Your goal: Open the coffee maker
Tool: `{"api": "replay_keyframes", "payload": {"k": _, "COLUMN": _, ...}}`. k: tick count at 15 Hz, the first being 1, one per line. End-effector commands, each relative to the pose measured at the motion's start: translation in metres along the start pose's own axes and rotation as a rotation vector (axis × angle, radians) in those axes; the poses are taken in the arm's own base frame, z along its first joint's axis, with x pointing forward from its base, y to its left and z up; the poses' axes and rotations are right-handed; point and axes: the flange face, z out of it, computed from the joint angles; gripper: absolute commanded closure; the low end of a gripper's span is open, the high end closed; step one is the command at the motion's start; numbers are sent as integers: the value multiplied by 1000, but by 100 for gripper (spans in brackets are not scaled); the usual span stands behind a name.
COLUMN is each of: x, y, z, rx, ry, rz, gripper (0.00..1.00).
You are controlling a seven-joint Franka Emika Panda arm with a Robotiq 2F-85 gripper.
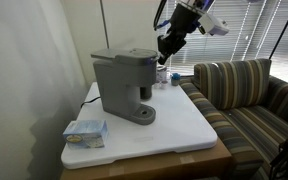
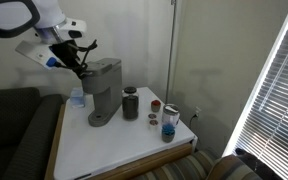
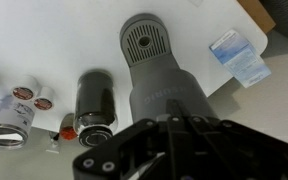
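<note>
The coffee maker (image 1: 124, 85) is a tall matte grey pod machine standing on the white table; it shows in both exterior views (image 2: 104, 88). Its rounded lid looks down. In the wrist view I look down along its head to the round drip base (image 3: 156, 60). My gripper (image 1: 170, 45) is right at the front edge of the machine's head, by the lid, as an exterior view (image 2: 80, 62) also shows. In the wrist view the fingers (image 3: 170, 110) lie together, shut on nothing.
A dark cylindrical jar (image 2: 131, 103) stands beside the machine, with small cups (image 2: 154, 110) and a clear jar (image 2: 169, 122) further along. A blue-white packet (image 1: 84, 132) lies near the table's corner. A striped sofa (image 1: 249, 95) borders the white table (image 1: 184, 125).
</note>
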Motion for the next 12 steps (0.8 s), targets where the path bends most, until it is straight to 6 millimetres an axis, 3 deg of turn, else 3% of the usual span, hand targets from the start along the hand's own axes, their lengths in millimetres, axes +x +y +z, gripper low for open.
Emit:
{"api": "replay_keyframes", "payload": {"k": 1, "x": 3, "y": 0, "z": -8, "rx": -2, "ry": 33, "rz": -15, "gripper": 100}}
{"api": "replay_keyframes", "payload": {"k": 5, "x": 2, "y": -4, "z": -19, "rx": -17, "ry": 59, "rz": -33, "gripper": 100}}
{"api": "replay_keyframes", "payload": {"k": 12, "x": 20, "y": -16, "z": -45, "rx": -38, "ry": 109, "rz": -90, "gripper": 100}}
